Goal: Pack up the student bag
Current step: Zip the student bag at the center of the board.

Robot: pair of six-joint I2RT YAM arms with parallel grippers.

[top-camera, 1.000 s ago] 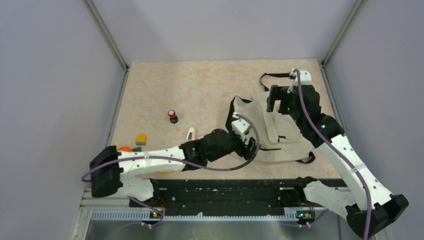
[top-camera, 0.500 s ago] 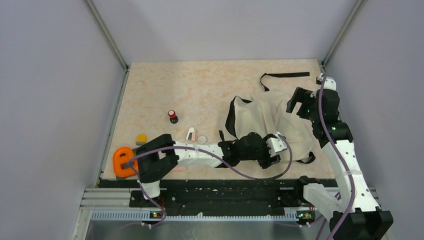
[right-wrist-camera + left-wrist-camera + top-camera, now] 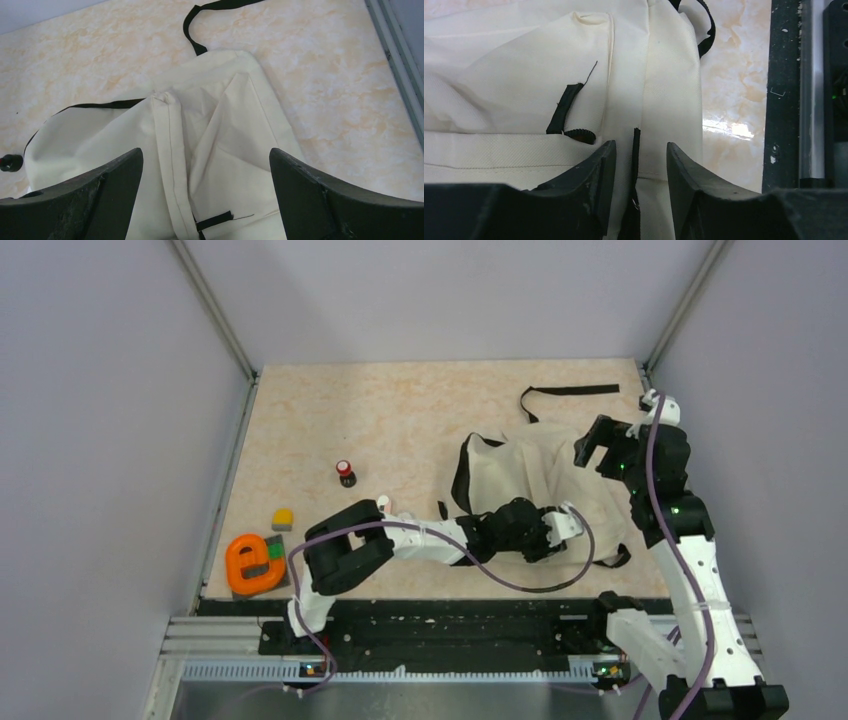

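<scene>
Left wrist view: left jaws moved onto the student bag (image 3: pixel 524 90), now narrowly apart w/ a black strip (image 3: pixel 636 145) between, not pinched; right jaws drew back, spread wide above bag. Probably closing comes next.

Left jaws are on the student bag (image 3: pixel 520 468); right jaws hover above it.

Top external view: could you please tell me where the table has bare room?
Free: the far-left table, bordered by its back edge, the red-capped bottle and the student bag. Crowded: near-left by the orange piece and yellow block, and around the bag.
</scene>
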